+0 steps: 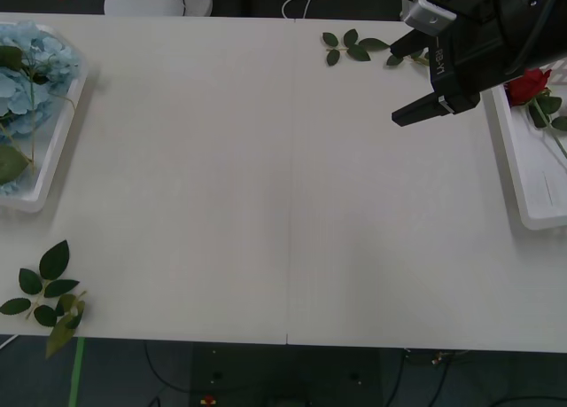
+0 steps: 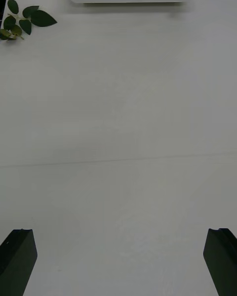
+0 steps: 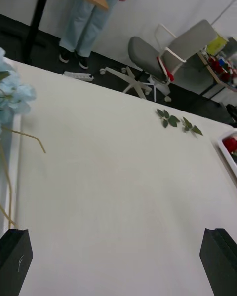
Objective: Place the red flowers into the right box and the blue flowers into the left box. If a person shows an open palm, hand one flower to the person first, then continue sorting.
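Hovering beside the right box (image 1: 532, 214), the right gripper (image 1: 416, 74) hangs with black fingers apart and empty; the left gripper (image 3: 118, 264) moves toward the left box (image 1: 49, 163), fingers spread, empty too. Sorting looks finished: one red flower (image 1: 529, 85) visible in the right box, blue flowers (image 1: 27, 70) massed in the left, count unclear. Three leaf sprigs (image 1: 354, 47) remain on the table (image 1: 266, 185); next the left gripper reaches over the left box unless a palm appears.

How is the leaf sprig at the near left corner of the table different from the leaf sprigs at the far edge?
The near sprig has some yellowish, faded leaves and hangs partly over the table edge; the far sprigs are all dark green and lie fully on the table. The near sprig lies close to the left box, the far ones beside the right gripper. All have no bloom.
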